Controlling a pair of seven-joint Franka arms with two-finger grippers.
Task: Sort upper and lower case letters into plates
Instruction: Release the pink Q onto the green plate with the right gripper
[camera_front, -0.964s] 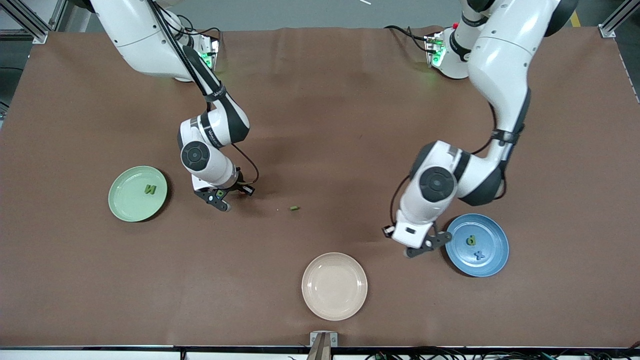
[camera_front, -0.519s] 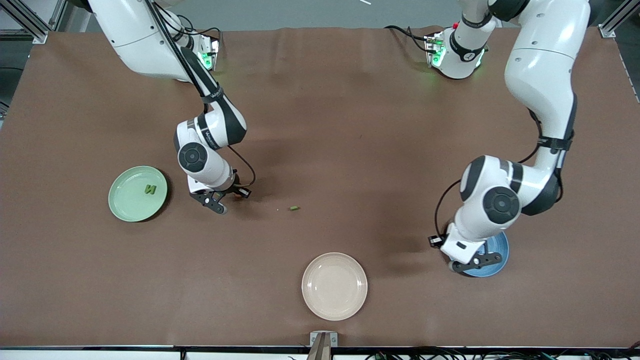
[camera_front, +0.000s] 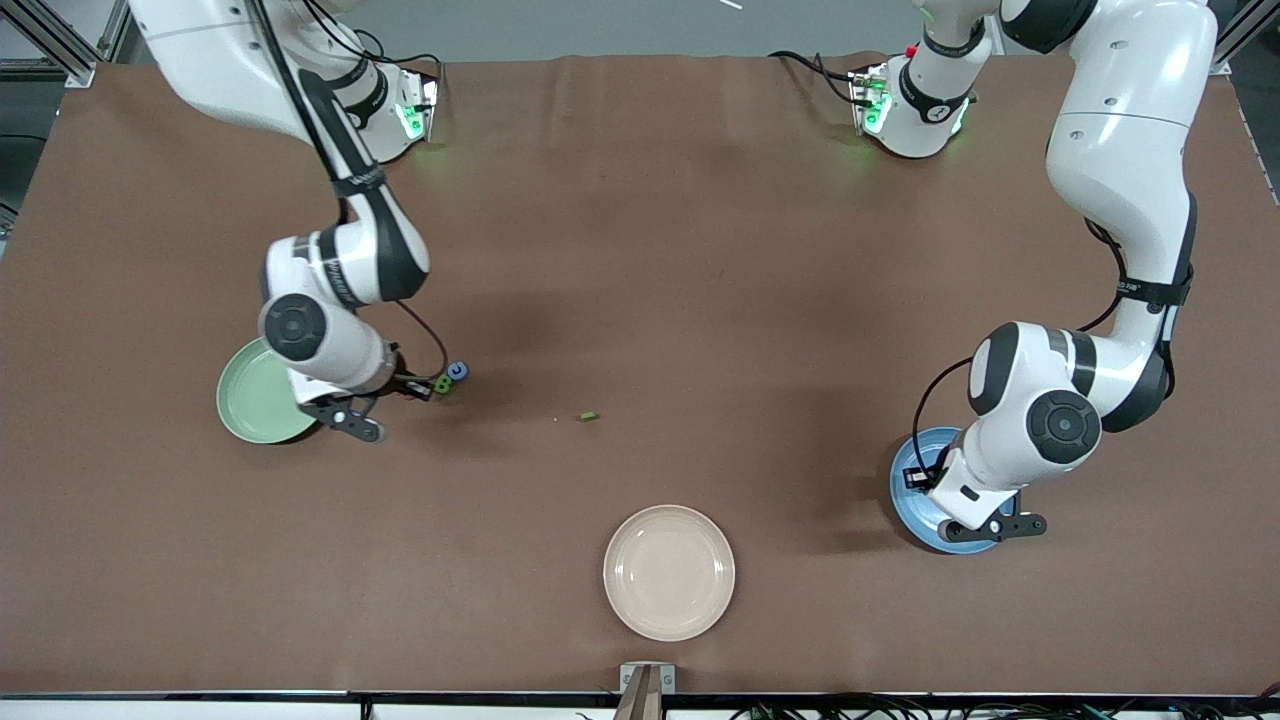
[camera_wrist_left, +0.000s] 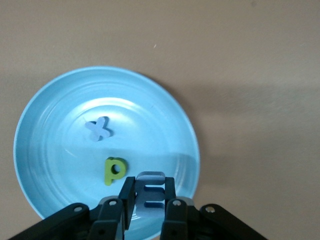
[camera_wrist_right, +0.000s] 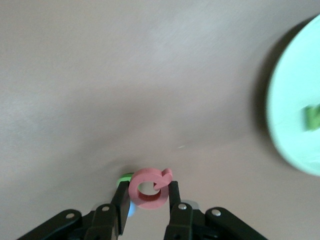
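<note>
Over the blue plate, toward the left arm's end of the surface, the left gripper hangs with its jaws clamped on a pale blue letter E. Two letters already lie in that plate: a pale blue x and a green p, just beside each other but apart. Front view shows the left gripper covering most of the blue plate, so the letters inside are hidden there. Right gripper is up in the air over bare brown surface next to the mint green plate, jaws clamped on a red Q. Front view puts the right gripper at the edge of the mint green plate, with the arm covering part of the plate. One green letter lies in the mint plate, cut off at the edge of the right wrist view, so can't tell which letter. Two more letters sit on the surface near the right gripper, touching or nearly so: a green one and a blue one; shapes too small to read. A small green piece lies alone near mid-surface, well apart from all plates. Beige plate sits nearest the front camera, between the two arms' ends, with nothing visible in it.
</note>
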